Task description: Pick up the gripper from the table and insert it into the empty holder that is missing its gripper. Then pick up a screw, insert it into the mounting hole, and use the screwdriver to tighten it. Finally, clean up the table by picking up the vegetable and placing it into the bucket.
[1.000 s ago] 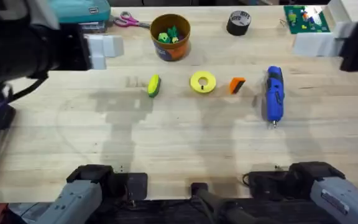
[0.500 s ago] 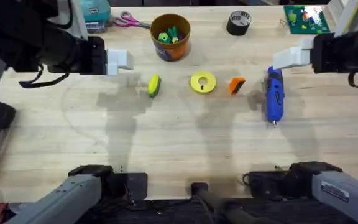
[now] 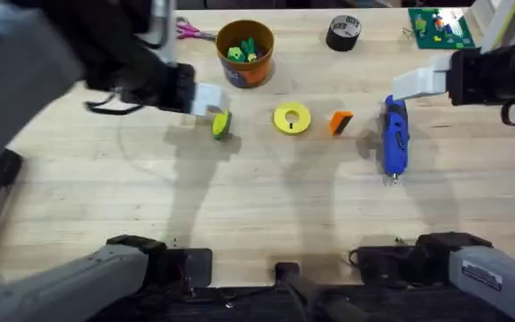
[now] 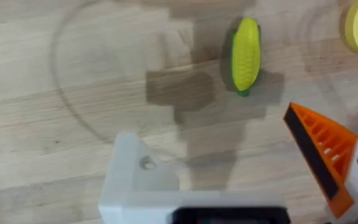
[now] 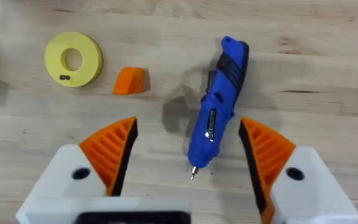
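left claw [image 3: 206, 98] now beside vegetable [image 3: 221, 122], jaws apart, right claw [image 5: 188, 155] unmoved, apart over screwdriver [image 5: 219, 102]

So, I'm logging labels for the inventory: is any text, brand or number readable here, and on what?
None can be read.
Black tape roll: pale marks on top, too blurred to read.
Green board: markings too small to read.
Screwdriver: no legible label.
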Tool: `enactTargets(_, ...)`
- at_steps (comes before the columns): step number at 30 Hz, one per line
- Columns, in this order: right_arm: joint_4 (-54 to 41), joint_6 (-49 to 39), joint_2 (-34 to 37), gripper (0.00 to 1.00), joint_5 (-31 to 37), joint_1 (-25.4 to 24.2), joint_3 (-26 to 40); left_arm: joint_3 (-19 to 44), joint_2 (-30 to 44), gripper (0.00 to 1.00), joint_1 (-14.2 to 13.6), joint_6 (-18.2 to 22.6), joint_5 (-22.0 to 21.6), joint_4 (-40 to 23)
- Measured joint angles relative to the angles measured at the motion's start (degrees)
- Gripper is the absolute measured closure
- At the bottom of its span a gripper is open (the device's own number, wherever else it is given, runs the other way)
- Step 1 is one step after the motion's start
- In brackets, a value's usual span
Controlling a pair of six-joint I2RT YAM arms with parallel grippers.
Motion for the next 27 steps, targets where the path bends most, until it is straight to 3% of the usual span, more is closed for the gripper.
enactTargets(5, 0.0, 0.0, 0.0, 0.005, 0.0, 0.0, 0.0, 0.0, 7.86, 0.015, -3.87, -2.2, 0.01, 1.17)
enactTargets(10, -0.02, 0.01, 0.0, 0.004, 0.0, 0.0, 0.0, 0.0, 14.66, 0.015, -5.77, -4.43, 0.11, 4.81)
enactTargets(19, 0.0, 0.0, 0.0, 0.006, 0.01, 0.0, 0.0, 0.0, 23.19, 0.015, -5.83, -6.43, 0.15, 10.1)
enactTargets(27, 0.0, 0.0, 0.02, 0.004, 0.0, 0.0, 0.0, 0.0, 24.48, 0.001, -5.83, -6.45, 0.12, 11.64)
